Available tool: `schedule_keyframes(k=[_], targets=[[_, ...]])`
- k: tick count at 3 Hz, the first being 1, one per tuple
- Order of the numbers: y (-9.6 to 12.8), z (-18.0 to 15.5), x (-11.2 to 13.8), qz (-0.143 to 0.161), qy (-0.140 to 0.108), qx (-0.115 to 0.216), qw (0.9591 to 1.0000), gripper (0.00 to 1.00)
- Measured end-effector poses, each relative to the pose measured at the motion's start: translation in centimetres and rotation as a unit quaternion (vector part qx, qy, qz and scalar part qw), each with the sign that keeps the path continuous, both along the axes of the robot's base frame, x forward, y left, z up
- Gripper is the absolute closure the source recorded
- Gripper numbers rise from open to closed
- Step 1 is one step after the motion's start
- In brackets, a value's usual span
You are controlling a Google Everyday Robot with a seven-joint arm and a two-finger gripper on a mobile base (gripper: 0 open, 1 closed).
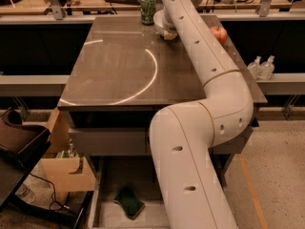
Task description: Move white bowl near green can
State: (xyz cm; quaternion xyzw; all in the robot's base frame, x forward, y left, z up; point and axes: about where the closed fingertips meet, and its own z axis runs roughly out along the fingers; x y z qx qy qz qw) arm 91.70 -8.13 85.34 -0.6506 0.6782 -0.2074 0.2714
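White bowl [158, 19], just beside green can [147, 7], meets the tool [168, 33]; grip state cannot tell.

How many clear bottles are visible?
2: left bottle and right bottle, side by side on the ledge; others may be hidden. The gripper is at the white bowl.

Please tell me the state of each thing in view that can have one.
Green drink can with silver top: upright, at far edge of grey-brown table.
Glossy white round bowl: upright, close beside the can, partly hidden by white robot arm.
Pincer: low at the bowl, mostly hidden.
Round red apple: resting near right edge, apart from bowl.
Two clear plastic bottles: upright, off the table.
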Motion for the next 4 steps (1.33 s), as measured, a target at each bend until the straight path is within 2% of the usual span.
schedule_keyframes(k=[3,4], targets=[[0.33,-1.29,0.19,0.002,0.008,-0.002,1.0,0.06],[0.36,-1.36,0.18,0.002,0.008,-0.002,1.0,0.0]])
